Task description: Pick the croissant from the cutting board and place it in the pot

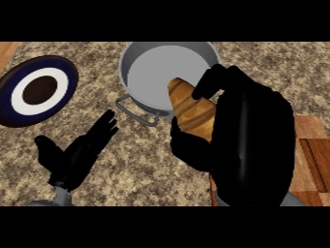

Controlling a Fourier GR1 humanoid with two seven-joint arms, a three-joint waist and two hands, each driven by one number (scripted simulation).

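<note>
Right hand (249, 145), fingers curled round the croissant (190, 107), hangs over the pot (142, 55) rim — next, I'd judge, a move off over the wooden board.

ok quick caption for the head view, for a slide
Right hand, curled round the croissant, holds its tip over the rim of the pot; left hand open at lower left.

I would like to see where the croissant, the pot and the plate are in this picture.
croissant (191, 110), head view, its brown middle part.
pot (153, 75), head view, the bare grey floor inside.
plate (38, 91), head view, its dark centre.
</note>
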